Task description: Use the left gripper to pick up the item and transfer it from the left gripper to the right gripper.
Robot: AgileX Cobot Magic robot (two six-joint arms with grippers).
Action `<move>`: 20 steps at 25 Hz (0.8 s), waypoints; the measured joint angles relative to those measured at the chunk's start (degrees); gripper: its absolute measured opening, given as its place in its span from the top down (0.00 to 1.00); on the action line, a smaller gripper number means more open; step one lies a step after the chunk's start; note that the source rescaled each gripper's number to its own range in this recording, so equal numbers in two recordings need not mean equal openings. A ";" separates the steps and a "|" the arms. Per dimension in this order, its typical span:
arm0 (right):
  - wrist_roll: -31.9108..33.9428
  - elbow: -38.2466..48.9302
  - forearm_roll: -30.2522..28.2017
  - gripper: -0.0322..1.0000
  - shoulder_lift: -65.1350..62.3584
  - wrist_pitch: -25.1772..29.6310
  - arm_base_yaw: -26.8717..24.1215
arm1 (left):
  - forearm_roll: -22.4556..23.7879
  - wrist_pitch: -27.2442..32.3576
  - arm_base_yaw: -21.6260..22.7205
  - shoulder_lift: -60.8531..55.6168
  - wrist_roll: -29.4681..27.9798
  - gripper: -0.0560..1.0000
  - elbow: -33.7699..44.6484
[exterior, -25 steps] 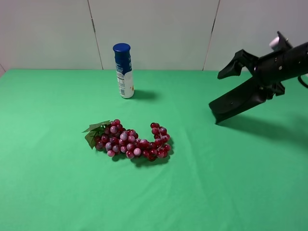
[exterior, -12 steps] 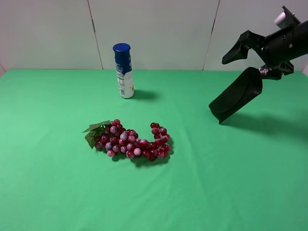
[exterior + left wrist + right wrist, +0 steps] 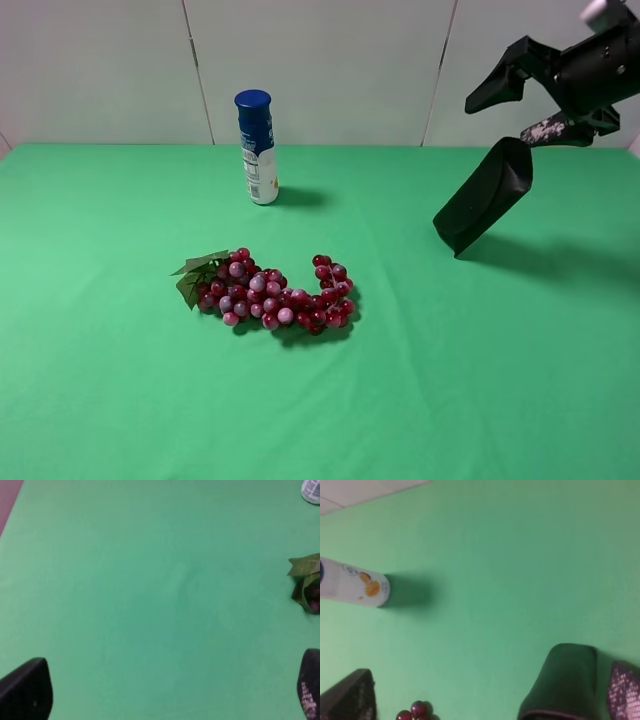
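The item, a black oblong case (image 3: 484, 198), stands tilted with its lower end on the green cloth at the right. Its upper end lies just under the lower finger of my right gripper (image 3: 497, 120), which is open and raised above it. I cannot tell whether finger and case touch. In the right wrist view the case (image 3: 564, 682) sits close beside one finger (image 3: 625, 690), inside the wide gap of the right gripper (image 3: 487, 695). My left gripper (image 3: 167, 690) is open over bare cloth with nothing between its fingers; it is out of the exterior view.
A red grape bunch with green leaves (image 3: 270, 295) lies at the middle of the green table (image 3: 120, 400). A blue-capped bottle (image 3: 257, 147) stands behind it near the back wall. The left wrist view catches a leaf (image 3: 306, 575) at its border.
My right gripper has risen up and to the right. The case's upper end lifted with it, so the case stands steeper; its lower end stayed on the cloth.
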 joint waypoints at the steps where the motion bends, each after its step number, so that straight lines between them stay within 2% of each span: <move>1: 0.02 0.00 -0.05 0.00 -0.65 0.02 0.00 | 0.00 0.00 0.00 0.00 0.00 0.03 0.00; 20: 2.58 0.00 -2.36 0.00 -13.76 5.13 0.00 | 0.00 0.00 0.00 0.00 0.00 0.03 0.00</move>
